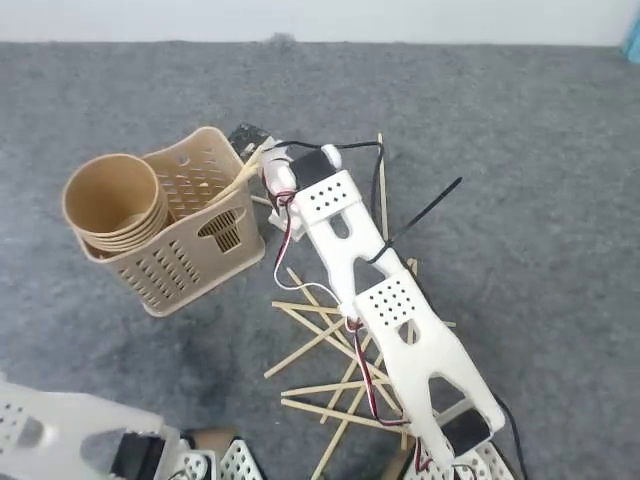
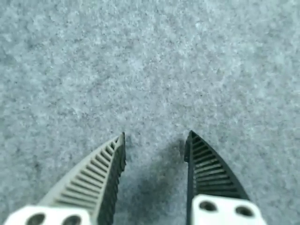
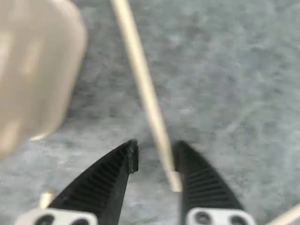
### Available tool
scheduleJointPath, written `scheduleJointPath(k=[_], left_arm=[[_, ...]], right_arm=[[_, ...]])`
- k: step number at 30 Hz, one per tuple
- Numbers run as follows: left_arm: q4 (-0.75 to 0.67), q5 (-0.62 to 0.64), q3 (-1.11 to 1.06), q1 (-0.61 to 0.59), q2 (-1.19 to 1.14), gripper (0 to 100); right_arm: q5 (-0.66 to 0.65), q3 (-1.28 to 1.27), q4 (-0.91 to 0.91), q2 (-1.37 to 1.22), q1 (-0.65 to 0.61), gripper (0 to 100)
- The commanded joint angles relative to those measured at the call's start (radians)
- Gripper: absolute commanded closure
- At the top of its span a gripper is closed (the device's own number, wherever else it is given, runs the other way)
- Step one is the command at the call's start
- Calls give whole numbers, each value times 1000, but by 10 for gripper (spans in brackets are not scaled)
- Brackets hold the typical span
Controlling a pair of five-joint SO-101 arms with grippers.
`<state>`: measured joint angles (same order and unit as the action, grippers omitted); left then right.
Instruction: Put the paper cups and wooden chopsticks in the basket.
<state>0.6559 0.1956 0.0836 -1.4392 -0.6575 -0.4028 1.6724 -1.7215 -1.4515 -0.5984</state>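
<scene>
Several paper cups (image 1: 112, 200) sit nested in one stack inside the beige basket (image 1: 190, 265), filling its left end. The basket stands on the grey carpet (image 1: 500, 150).

The right arm stretches out to the basket's near corner, its right gripper (image 1: 258, 155) just beside the rim. Its fingers are a little apart. One wooden chopstick (image 3: 140, 75) runs between them, lying against one finger without being pinched. From above, other chopsticks slant across the basket's rim. A blurred corner of the basket (image 3: 33, 70) shows close to the right gripper (image 3: 157, 147).

A loose scatter of chopsticks (image 1: 330, 345) lies crossed on the carpet under and beside the right arm.

The left gripper (image 2: 157, 136) hangs over bare carpet, fingers spread wide and holding nothing.
</scene>
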Motion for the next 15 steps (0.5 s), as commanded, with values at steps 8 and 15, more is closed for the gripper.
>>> scheduleJointPath(k=[8, 15], left_arm=[[86, -110, 38, 37, 14, 802], [118, -164, 39, 40, 25, 871]], right_arm=[[224, 9, -81, 87, 77, 992], [396, 9, -81, 298, 107, 992]])
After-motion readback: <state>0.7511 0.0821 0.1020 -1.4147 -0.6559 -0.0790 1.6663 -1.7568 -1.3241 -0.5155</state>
